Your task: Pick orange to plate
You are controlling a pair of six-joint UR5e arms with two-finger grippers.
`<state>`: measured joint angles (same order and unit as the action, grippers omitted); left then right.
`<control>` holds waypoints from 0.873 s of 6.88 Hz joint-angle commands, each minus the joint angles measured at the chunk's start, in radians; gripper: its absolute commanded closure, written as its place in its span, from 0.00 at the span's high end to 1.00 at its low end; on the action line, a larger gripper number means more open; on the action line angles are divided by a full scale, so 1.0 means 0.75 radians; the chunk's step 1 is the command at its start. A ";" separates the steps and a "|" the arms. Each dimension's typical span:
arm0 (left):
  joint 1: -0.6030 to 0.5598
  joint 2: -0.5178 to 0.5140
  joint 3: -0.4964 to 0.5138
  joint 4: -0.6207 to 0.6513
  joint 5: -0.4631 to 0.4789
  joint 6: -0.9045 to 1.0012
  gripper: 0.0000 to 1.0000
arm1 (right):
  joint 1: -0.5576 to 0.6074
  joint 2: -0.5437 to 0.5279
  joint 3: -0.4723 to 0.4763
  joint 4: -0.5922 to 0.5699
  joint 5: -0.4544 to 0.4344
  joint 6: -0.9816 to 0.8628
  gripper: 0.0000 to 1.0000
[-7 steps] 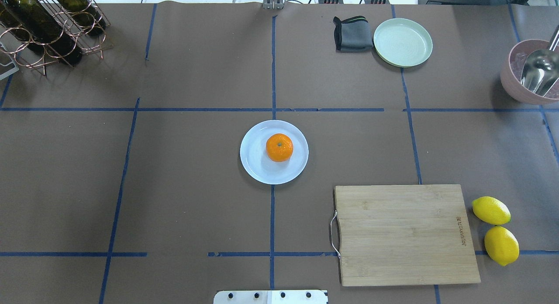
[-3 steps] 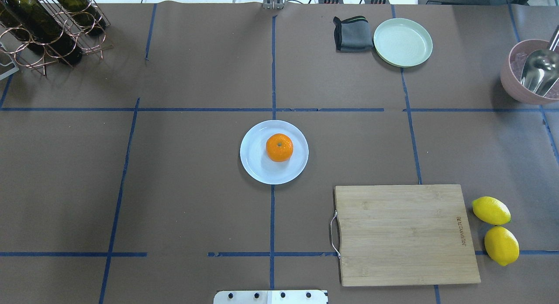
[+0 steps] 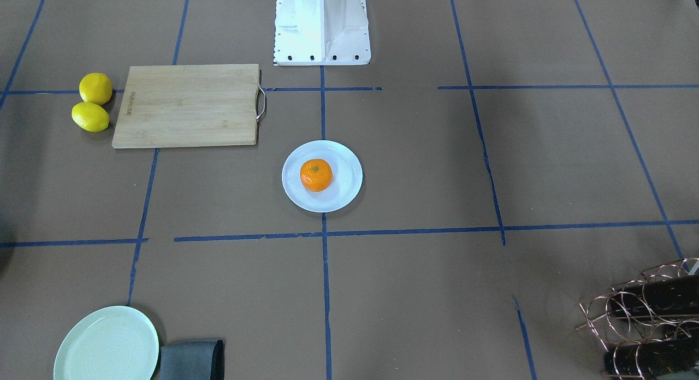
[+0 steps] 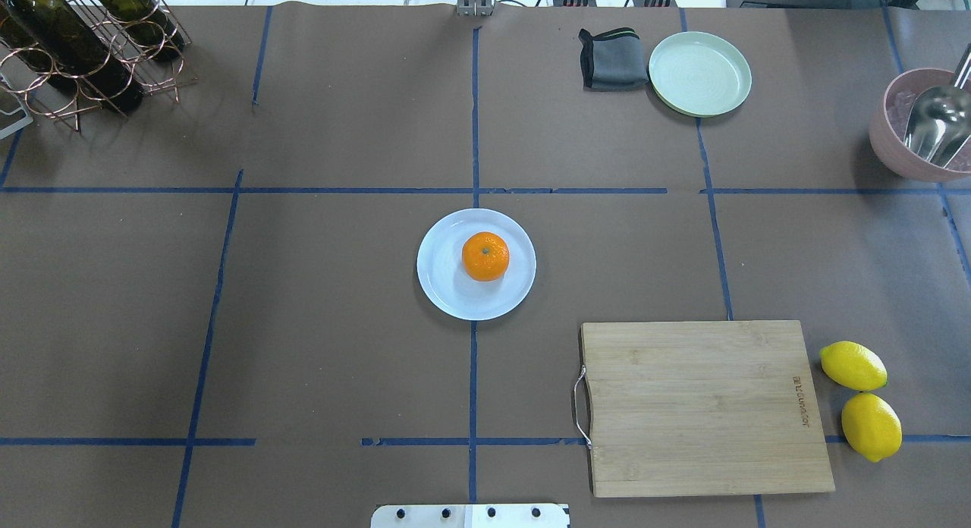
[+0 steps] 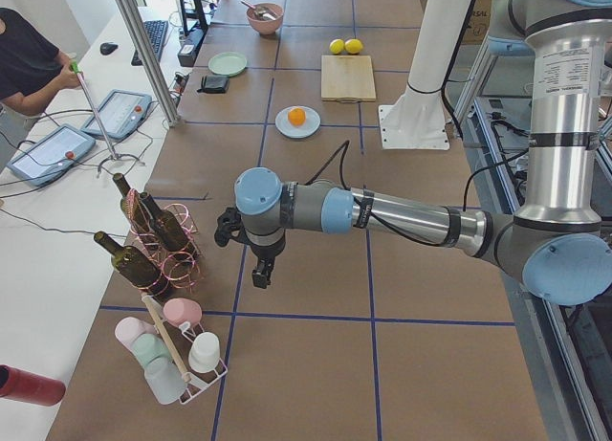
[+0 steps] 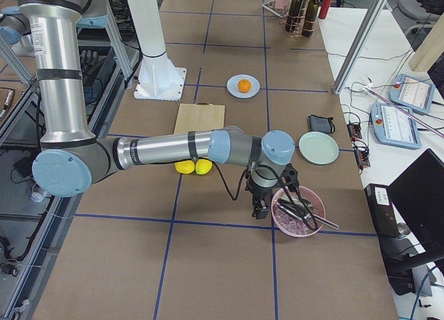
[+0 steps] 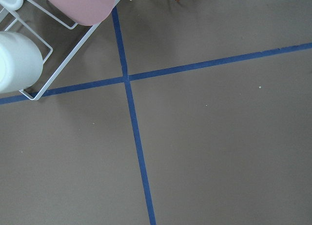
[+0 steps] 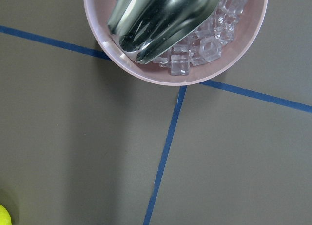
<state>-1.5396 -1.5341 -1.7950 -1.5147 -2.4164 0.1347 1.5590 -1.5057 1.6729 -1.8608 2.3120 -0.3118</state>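
The orange (image 4: 485, 256) lies on the pale bluish-white plate (image 4: 438, 278) at the table's middle, a little right of the plate's centre; the front-facing view shows the same orange (image 3: 316, 175) on the plate (image 3: 345, 179). Neither gripper is near it. My left gripper (image 5: 260, 274) hangs over bare table by the wine rack, far to the left. My right gripper (image 6: 260, 210) hangs next to the pink bowl, far to the right. Both show only in the side views, so I cannot tell whether they are open or shut.
A wooden cutting board (image 4: 702, 407) lies front right with two lemons (image 4: 861, 399) beside it. A mint-green plate (image 4: 699, 73) and grey cloth (image 4: 611, 58) sit at the back. The pink bowl (image 8: 146, 71) holds ice and a metal scoop. A bottle rack (image 4: 83, 42) stands back left.
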 commanded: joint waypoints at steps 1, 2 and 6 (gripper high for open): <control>-0.005 0.012 0.017 -0.136 -0.004 0.000 1.00 | -0.001 -0.011 0.003 0.004 0.018 0.021 1.00; 0.001 0.000 0.035 -0.136 -0.004 -0.002 1.00 | -0.001 -0.023 -0.001 0.075 0.016 0.116 1.00; 0.022 0.029 0.082 -0.132 0.007 -0.002 1.00 | -0.001 -0.126 -0.024 0.391 0.024 0.436 1.00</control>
<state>-1.5302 -1.5176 -1.7517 -1.6142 -2.4120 0.1335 1.5586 -1.5926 1.6578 -1.5912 2.3258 -0.0050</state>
